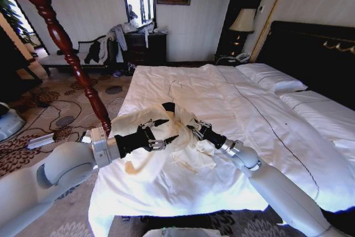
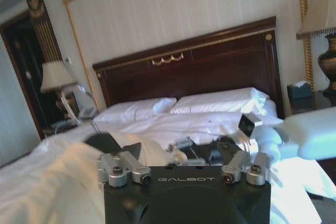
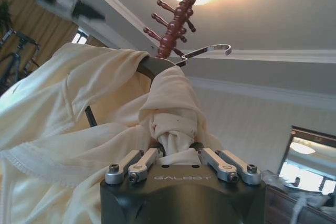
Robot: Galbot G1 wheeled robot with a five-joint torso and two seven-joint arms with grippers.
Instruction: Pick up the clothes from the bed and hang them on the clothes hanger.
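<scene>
Looking across the bedroom, we see one wide bed (image 1: 266, 120) with white duvet, two pillows (image 1: 272, 77) and a dark headboard (image 1: 310, 54). One wooden coat pole (image 1: 66, 48) stands beside it. One cream shirt (image 1: 183, 148) is held up above the duvet, draped over one black hanger (image 1: 168, 106). Our right gripper (image 1: 195, 130) has its fingers clenched on shirt fabric; our left gripper (image 1: 161, 131) hovers with fingers released.

Thin soft cream cloth shirt (image 1: 183, 137), glossy turned wooden pole (image 1: 66, 48), smooth white cotton bedsheet (image 1: 266, 131)
</scene>
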